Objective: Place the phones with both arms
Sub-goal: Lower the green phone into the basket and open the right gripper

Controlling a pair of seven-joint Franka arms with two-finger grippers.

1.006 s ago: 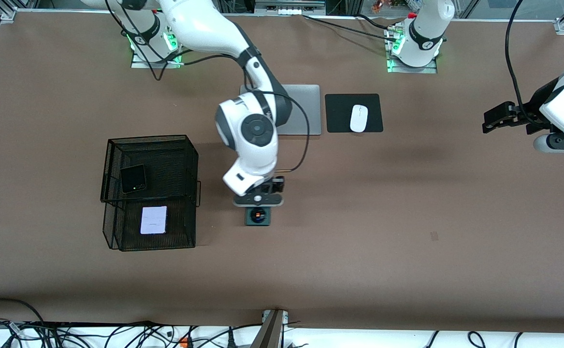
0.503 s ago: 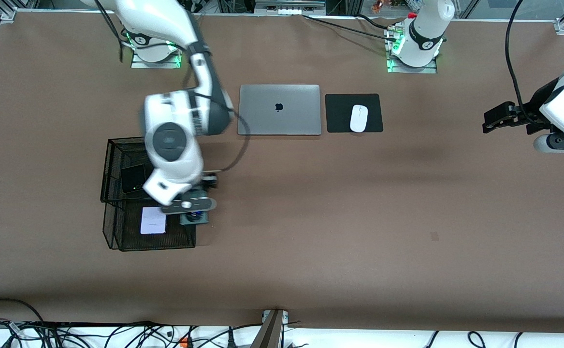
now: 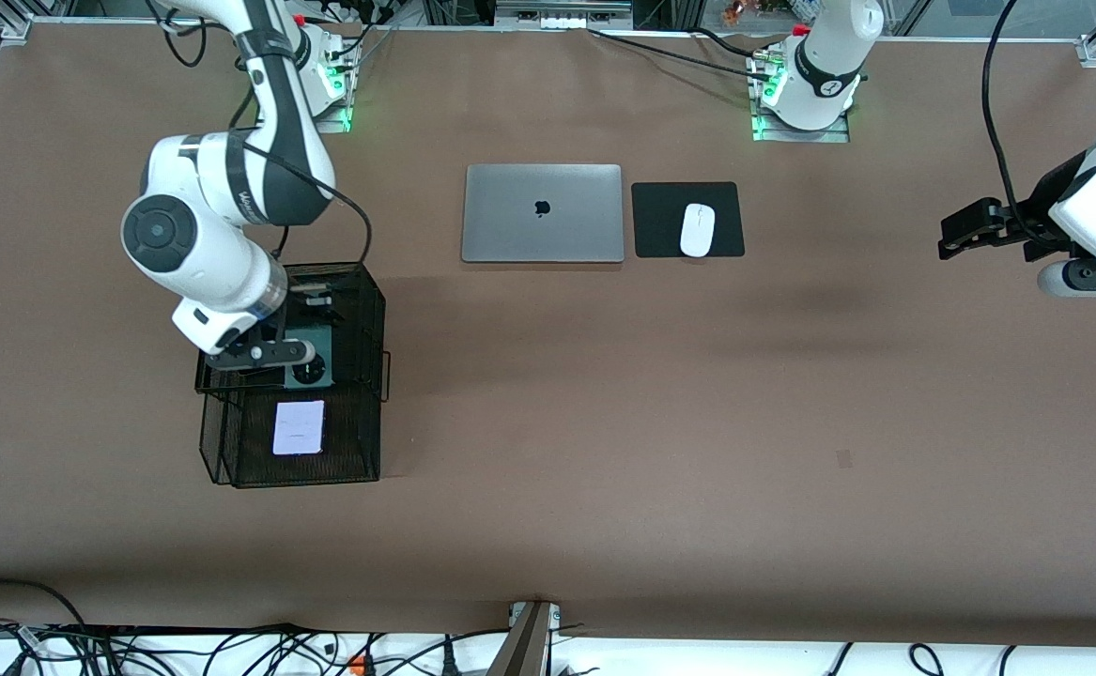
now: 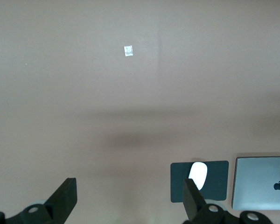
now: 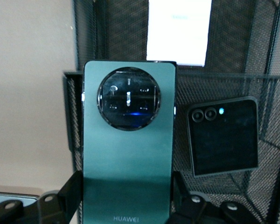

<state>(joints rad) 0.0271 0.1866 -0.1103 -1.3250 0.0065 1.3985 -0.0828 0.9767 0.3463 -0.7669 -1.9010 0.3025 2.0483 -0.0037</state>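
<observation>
— We're seeing the right gripper (image 3: 299,361) now over the basket (image 3: 374,310), no longer mid-table, clamping the green phone (image 5: 128,154).
— We're watching the left gripper (image 3: 956,235) waiting spread over brown table (image 3: 698,422).

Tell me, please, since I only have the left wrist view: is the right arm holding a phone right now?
Observer: Yes, the right gripper is shut on the green phone, over the black mesh basket.
Operator: Is anything already in the basket?
Observer: The black phone lies in the upper tray, beside the green one in the right wrist view.
Operator: And the white phone?
Observer: The white phone lies in the lower tray, nearer the front camera.
</observation>
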